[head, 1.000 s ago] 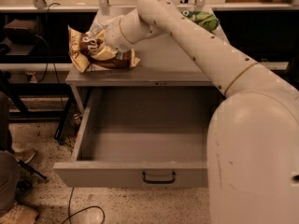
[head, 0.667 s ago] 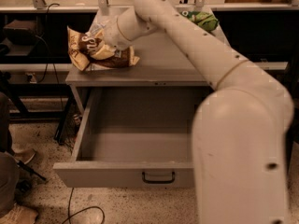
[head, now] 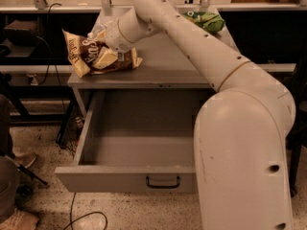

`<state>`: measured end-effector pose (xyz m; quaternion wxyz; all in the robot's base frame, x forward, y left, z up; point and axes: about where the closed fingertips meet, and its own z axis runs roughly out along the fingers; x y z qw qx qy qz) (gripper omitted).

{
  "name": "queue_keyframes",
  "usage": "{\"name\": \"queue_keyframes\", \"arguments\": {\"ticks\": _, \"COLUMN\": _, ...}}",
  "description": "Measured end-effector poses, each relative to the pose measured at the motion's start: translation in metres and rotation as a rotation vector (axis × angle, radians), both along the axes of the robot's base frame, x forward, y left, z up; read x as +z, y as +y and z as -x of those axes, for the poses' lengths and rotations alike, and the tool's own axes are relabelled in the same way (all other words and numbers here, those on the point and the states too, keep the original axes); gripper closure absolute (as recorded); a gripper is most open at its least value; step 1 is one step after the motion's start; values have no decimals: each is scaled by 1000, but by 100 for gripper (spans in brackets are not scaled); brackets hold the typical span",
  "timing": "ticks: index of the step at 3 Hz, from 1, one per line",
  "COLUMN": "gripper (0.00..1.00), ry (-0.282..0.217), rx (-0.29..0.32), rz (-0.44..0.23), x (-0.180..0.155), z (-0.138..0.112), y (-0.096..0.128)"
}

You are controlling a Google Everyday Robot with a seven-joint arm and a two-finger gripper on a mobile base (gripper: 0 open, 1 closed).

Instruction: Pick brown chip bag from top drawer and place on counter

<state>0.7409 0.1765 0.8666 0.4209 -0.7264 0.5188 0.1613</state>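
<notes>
At nine o'clock on the counter (head: 158, 66) lies the bag (head: 91, 56), my claw (head: 101, 32) at its top; gripping or not, I cannot tell. Placing, I judge; next, release and lift clear.

Surroundings of the work area.

- **Green chip bag** (head: 205, 20): crumpled, lying at the far right corner of the counter (head: 168, 63).
- **Floor** (head: 124, 212): pale speckled stone.
- **Black cable** (head: 76, 217): curves across the floor at lower left.
- **Shoe** (head: 18, 219): light-coloured, at the bottom left corner, below a dark, blurred shape at the left edge.
- **Dark shelving** (head: 29, 37): runs behind on the left, with a thin cable (head: 48, 30) hanging across it.
- **Metal rail** (head: 62, 7): pale, spans the top, carried on slanted struts.
- **Gripper** (head: 101, 36): at the counter's left end, well apart from the green chip bag.
</notes>
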Motion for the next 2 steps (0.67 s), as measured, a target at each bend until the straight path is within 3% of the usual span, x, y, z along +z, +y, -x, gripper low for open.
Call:
{"name": "queue_keyframes", "arguments": {"ticks": 1, "gripper": 0, "ry": 3, "rx": 4, "rz": 1, "x": -2, "z": 1, "y": 3}}
{"name": "queue_keyframes", "arguments": {"ticks": 2, "gripper": 0, "ry": 3, "rx": 4, "rz": 1, "x": -2, "z": 1, "y": 3}}
